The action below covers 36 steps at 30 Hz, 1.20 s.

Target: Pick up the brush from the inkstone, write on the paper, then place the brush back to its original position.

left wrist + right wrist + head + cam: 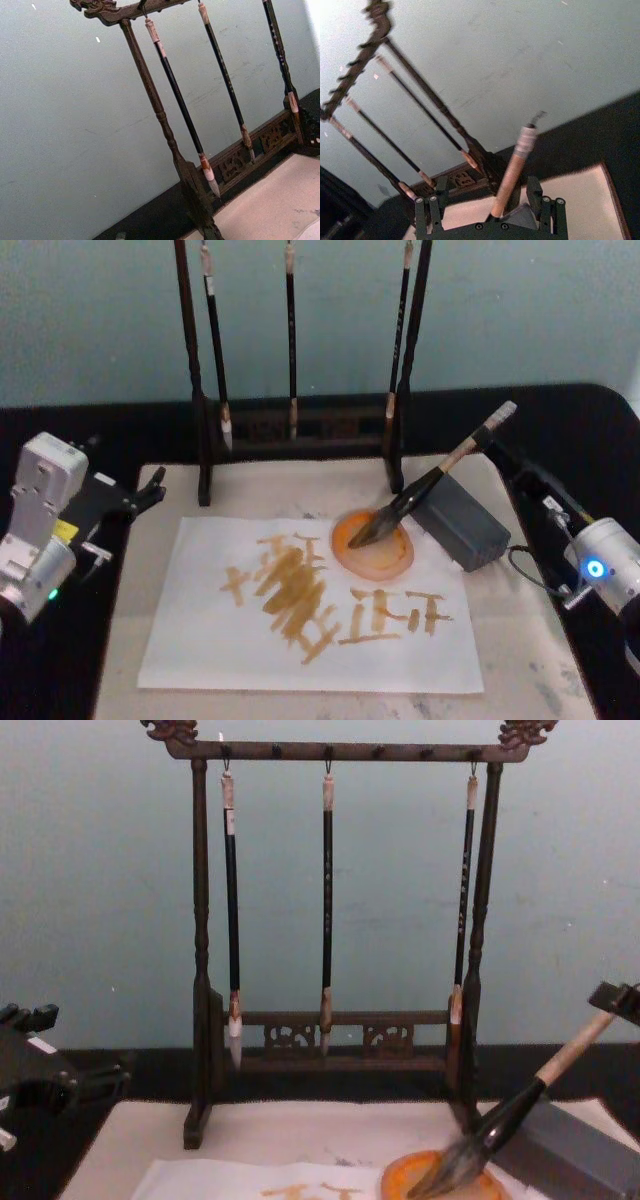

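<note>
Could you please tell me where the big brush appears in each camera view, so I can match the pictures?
Head: brush right of centre, leaning from the orange dish onto the grey block.
Chest: brush at lower right, bristles in the dish.
Right wrist: tan handle rising between the right gripper's fingers.
Left wrist: not in it.
Shared landmark: brush rack.

A dark carved wooden brush stand (340, 920) sits upright at the far side of the beige mat (520, 640), its feet resting on the mat's far edge. Three slim black brushes (327, 900) hang from its top rail, tips down and apart from one another. A grey block (462, 520) lies on the mat's right part. Behind all stands a pale blue-green wall (100, 870). The tabletop (600, 430) around the mat is black.
</note>
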Tool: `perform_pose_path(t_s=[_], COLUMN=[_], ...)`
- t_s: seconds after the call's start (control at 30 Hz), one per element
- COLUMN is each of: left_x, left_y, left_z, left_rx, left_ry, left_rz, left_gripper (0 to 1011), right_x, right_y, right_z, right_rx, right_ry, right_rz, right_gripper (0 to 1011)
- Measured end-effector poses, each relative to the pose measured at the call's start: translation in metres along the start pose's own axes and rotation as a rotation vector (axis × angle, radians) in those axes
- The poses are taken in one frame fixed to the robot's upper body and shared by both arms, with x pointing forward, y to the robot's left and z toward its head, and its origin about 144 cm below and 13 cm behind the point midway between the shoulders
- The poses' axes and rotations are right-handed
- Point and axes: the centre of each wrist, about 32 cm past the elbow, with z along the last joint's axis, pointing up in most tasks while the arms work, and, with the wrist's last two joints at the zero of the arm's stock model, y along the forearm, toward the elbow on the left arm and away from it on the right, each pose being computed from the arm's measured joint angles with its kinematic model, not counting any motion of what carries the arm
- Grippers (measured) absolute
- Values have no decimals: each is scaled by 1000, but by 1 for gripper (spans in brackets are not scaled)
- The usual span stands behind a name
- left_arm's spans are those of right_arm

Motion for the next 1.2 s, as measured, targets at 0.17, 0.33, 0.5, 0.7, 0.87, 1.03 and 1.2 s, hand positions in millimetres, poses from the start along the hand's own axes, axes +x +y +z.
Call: perform_pose_path(t_s=[0.17,0.33,0.5,0.7,0.87,1.03,1.2], left_x=[0,0,0,0,0,0,0], left_y=[0,0,0,0,0,0,0], left_z=[0,0,0,0,0,0,0], left_rx=[0,0,0,0,0,0,0], left_ry=[0,0,0,0,0,0,0], left_rz=[0,0,0,0,0,0,0], left_gripper=[1010,1010,1010,1009,1010,1010,1010], right_x=[-21,-33,-41,-42,-39,-35,-33], right_y=[2,7,15,21,22,21,20], right_z=[2,-1,-8,-19,-26,-32,-36], right_rx=[8,26,46,37,20,1,-19], right_ry=[-195,-303,-442,-586,-658,-690,-697], right_rz=[6,10,-7,-44,-66,-81,-94], right_gripper=[1000,1000,1000,1000,1000,1000,1000])
